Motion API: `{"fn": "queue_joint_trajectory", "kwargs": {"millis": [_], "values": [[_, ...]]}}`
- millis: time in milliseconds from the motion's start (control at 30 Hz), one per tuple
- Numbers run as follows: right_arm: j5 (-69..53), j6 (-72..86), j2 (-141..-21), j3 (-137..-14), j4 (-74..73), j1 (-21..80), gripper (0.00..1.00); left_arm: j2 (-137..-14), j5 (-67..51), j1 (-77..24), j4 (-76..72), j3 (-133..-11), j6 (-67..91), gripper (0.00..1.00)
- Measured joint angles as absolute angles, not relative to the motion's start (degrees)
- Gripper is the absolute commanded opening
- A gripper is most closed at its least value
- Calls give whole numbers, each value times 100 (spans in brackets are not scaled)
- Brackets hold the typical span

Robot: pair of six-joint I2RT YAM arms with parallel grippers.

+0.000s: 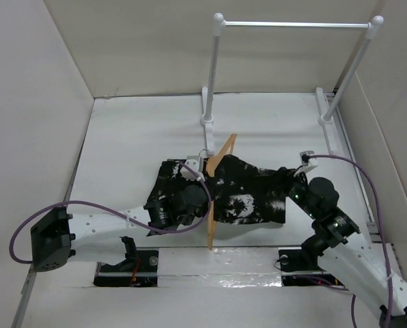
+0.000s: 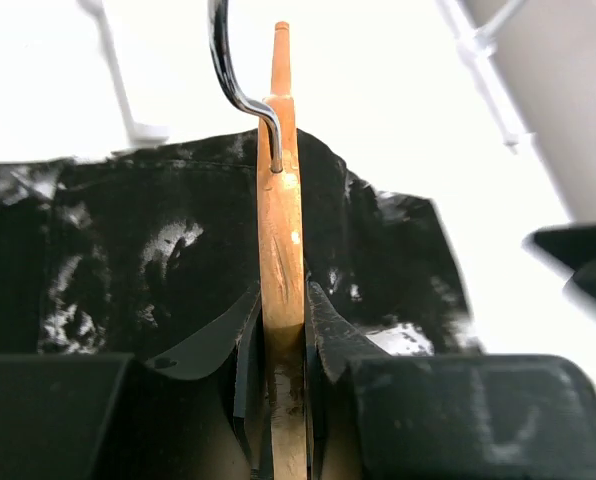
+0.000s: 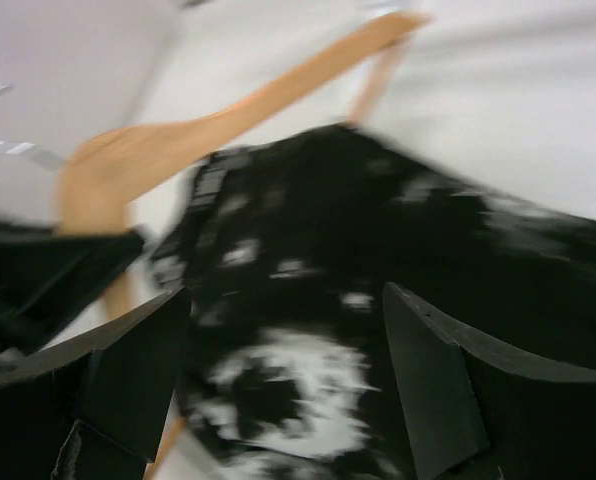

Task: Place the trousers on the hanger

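Robotics lab test cell is indicated. A white table (image 1: 135,130) is boxed in on three sides by plain blank panels (image 1: 33,82). A left arm (image 1: 101,225) and a right arm (image 1: 360,263) are bolted at the near edge and fed by exposed purple cables (image 1: 46,212). A bare white metal rack (image 1: 296,24) is fixed at the far edge.

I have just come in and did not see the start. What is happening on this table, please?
The left claw is shut on the light-brown wooden triangular clothes hanger and holds it on edge above the white table. The soft black trousers with white splatter marks lie spread on both sides of it. Whether they pass over its crossbar cannot be told. The right claw is open close to the cloth and grips nothing.
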State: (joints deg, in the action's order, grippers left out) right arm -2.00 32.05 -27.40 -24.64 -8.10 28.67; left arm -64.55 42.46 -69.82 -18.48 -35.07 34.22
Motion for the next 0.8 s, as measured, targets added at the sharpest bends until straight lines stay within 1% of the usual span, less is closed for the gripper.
{"fn": "queue_joint_trajectory", "kwargs": {"millis": [100, 200, 300, 400, 600, 800], "values": [[-200, 3719, -2956, -2324, 102, 3800, 83, -6401, 4248, -7057, -1804, -3835, 3301, 0], [106, 4014, -3715, -2270, 541, 5183, 79, -6436, 4241, -7078, -1800, -4062, 3256, 0], [462, 4222, -4440, -2311, 886, 6101, 77, -6510, 4222, -7078, -1747, -4180, 3234, 0], [716, 4348, -4960, -2368, 1199, 6366, 74, -6552, 4219, -7076, -1623, -4217, 3208, 0], [1028, 4372, -5404, -2585, 1544, 6539, 68, -6560, 4193, -7065, -1422, -4278, 3203, 0], [1608, 4202, -5531, -3216, 1343, 6952, 71, -6539, 4185, -7065, -1498, -4292, 3310, 0]]}}
